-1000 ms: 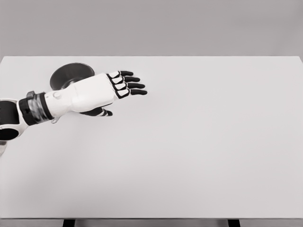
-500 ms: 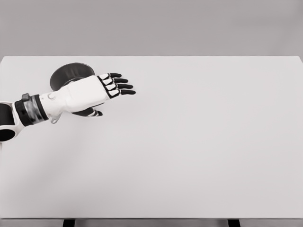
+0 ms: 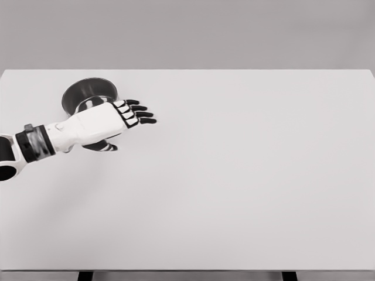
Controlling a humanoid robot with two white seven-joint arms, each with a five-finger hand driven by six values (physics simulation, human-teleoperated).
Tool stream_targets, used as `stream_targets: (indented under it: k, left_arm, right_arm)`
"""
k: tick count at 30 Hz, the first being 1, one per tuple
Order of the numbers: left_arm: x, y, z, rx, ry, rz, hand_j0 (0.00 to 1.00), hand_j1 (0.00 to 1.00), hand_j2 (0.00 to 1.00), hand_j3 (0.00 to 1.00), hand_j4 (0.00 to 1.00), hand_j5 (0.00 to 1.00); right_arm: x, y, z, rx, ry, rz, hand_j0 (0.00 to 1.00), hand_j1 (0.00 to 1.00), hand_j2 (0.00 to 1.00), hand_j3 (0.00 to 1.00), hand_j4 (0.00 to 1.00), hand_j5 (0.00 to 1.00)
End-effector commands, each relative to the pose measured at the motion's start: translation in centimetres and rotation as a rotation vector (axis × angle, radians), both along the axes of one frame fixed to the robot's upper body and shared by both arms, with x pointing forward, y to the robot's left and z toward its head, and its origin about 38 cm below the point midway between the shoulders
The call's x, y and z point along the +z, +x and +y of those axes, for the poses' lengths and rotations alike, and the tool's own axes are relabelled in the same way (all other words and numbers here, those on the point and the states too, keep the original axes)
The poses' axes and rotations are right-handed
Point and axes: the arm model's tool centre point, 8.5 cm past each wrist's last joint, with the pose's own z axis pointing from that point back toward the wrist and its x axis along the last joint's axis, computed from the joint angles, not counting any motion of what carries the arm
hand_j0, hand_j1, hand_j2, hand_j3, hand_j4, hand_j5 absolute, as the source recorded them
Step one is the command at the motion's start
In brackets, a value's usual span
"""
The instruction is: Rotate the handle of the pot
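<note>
Bench: white, plain grey wall behind. Pot: dark, round, far-left. Left hand: fingers apart, empty, partly over pot.

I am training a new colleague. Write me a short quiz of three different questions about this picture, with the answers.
1. True or false: the left hand grasps the pot.
2. Which part of the table holds the pot? A) far left B) far right C) near middle
3. Fill in: the fingers of the left hand are ____ (spread or curled).

Key
1. False. The hand is open in front of the pot and holds nothing.
2. A.
3. Spread. They point to the right, past the pot's rim.
</note>
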Motion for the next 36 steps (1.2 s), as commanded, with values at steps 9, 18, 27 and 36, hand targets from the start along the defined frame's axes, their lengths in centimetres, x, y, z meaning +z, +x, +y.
stream_targets:
  k: [9, 18, 27, 36]
  left_arm:
    - [-0.4, 1.0, 1.9, 0.064, -0.004, 0.019, 1.00, 1.00, 1.00, 1.00, 1.00, 1.00]
    - [-0.7, 0.8, 3.7, 0.112, -0.004, 0.025, 1.00, 1.00, 1.00, 1.00, 1.00, 1.00]
    - [-1.6, 1.1, 6.1, 0.172, 0.026, 0.058, 1.00, 1.00, 1.00, 1.00, 1.00, 1.00]
    - [-1.3, 1.1, 8.4, 0.220, 0.049, 0.056, 1.00, 1.00, 1.00, 1.00, 1.00, 1.00]
  right_arm:
    - [0.0, 0.0, 0.0, 0.000, 0.000, -0.001, 1.00, 1.00, 1.00, 1.00, 1.00, 1.00]
    - [0.0, 0.0, 0.0, -0.001, -0.002, 0.000, 1.00, 1.00, 1.00, 1.00, 1.00, 1.00]
    - [0.0, 0.0, 0.0, 0.000, 0.000, -0.001, 1.00, 1.00, 1.00, 1.00, 1.00, 1.00]
    - [0.0, 0.1, 0.0, 0.000, 0.000, -0.002, 1.00, 1.00, 1.00, 1.00, 1.00, 1.00]
